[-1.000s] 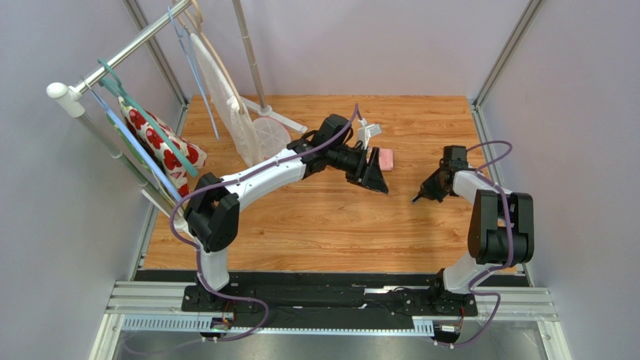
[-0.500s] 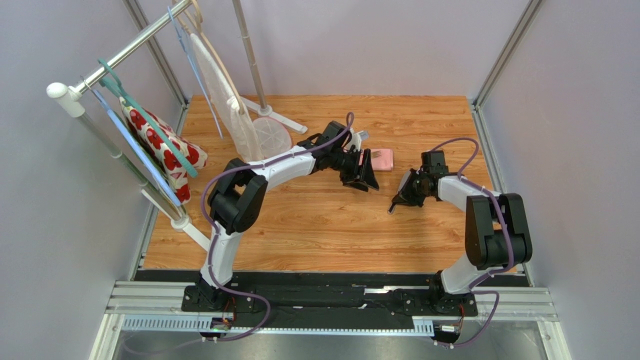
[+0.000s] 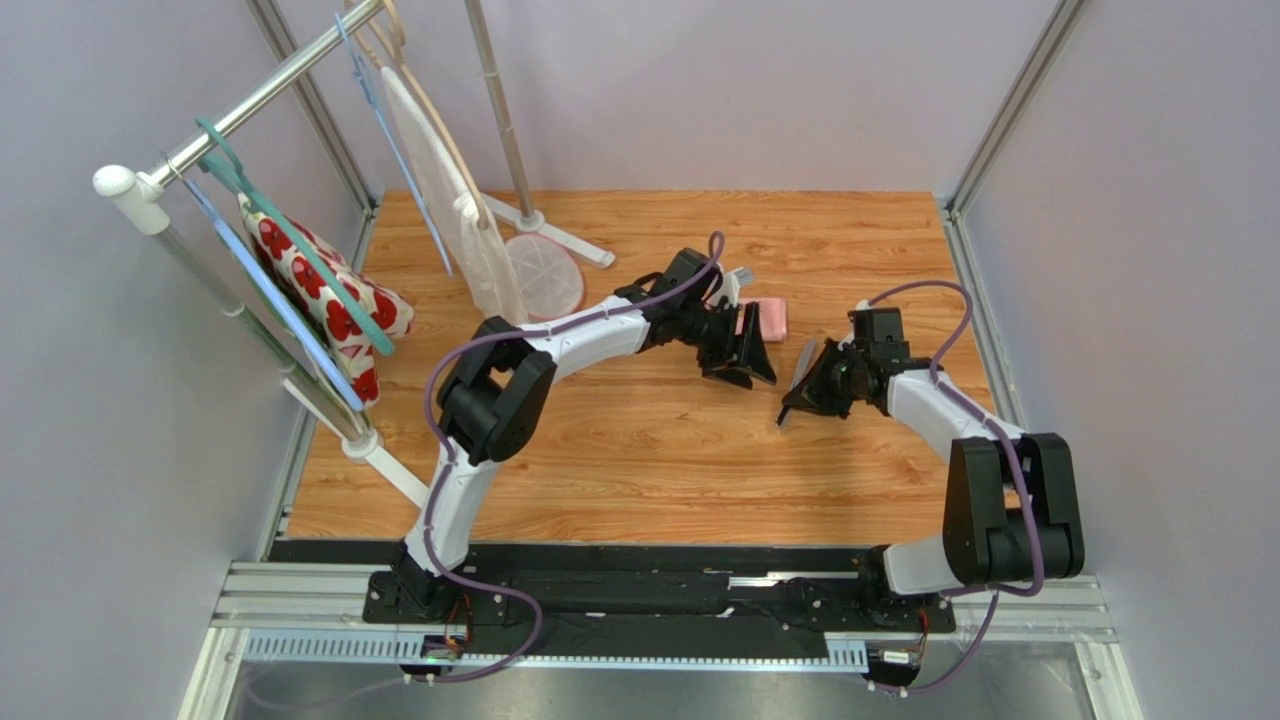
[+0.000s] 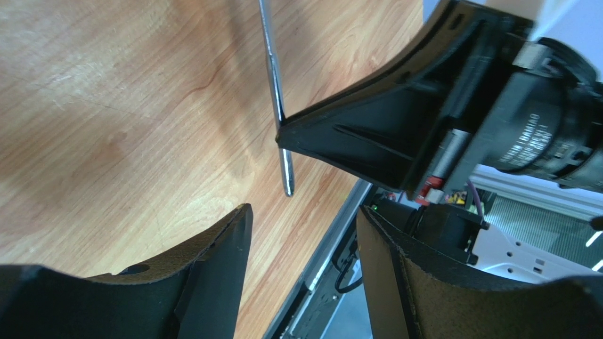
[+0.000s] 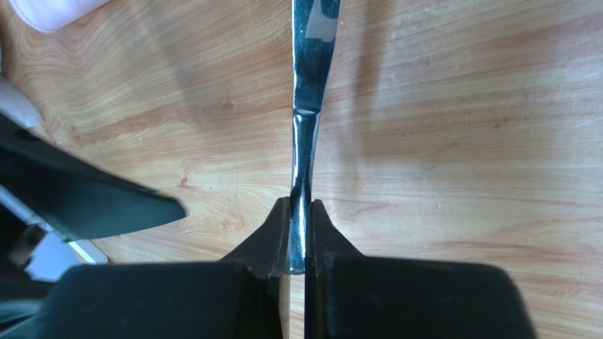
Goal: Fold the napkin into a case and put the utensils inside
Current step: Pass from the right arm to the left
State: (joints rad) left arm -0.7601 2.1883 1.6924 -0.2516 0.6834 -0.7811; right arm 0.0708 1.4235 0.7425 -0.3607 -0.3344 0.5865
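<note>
Pinches a slim silver utensil near one end in the right claw over the wooden worktop. Holds the left claw spread just beside the folded pink napkin lying mid-worktop.

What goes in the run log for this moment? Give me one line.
left gripper: open, empty, beside folded napkin | right gripper: shut on utensil | utensil: not yet in napkin
</note>
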